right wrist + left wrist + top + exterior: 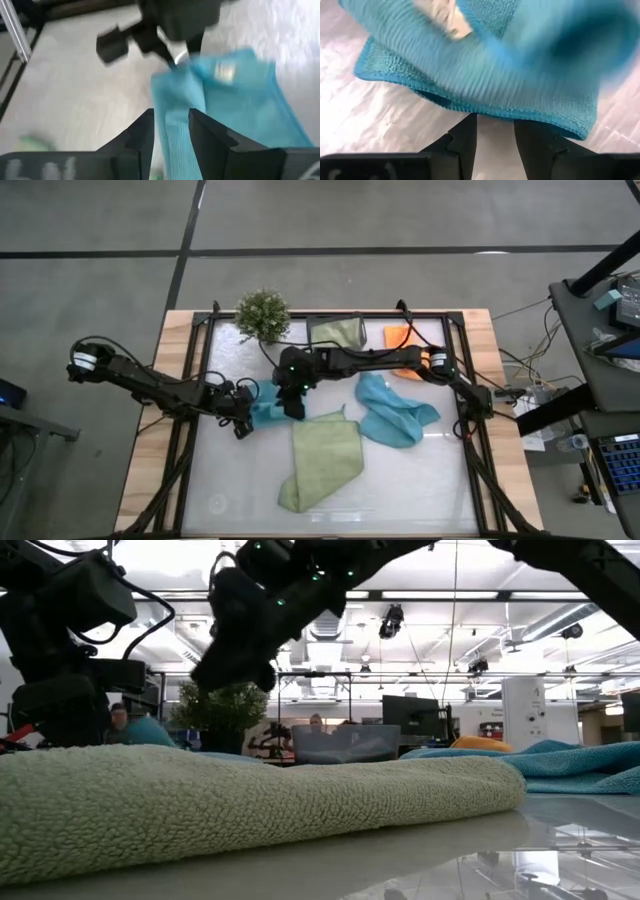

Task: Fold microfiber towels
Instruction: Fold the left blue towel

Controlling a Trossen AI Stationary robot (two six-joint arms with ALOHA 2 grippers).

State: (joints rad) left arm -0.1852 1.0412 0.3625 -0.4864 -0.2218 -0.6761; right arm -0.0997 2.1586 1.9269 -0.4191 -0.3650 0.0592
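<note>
Five small towels lie on my tabletop [440, 500], and I can see them all from the high view. One teal towel [268, 415] sits a bit left of the middle of the frame, right between my two claws. My left claw [244, 416] comes in from the left side and is open at this towel's edge, with no cloth between its fingers; in the left wrist view the teal cloth lies just beyond the tips of the two dark fingers [465, 142], which stand a little apart. My right claw [292, 402] reaches in from the right side and is over the same towel. In the right wrist view its fingers [142, 135] are a little apart with a strip of the teal cloth in the gap, but I cannot tell if it really has hold of it.

A light green towel [322, 462] lies folded in the lower middle of the frame. A second teal towel [392, 416] lies bunched up just right of the middle. Another light green towel [338, 333] is at the upper middle, and the orange towel [398, 336] is beside it, partly under my right arm. A little green plant [262, 314] stands at the upper left of the tabletop
</note>
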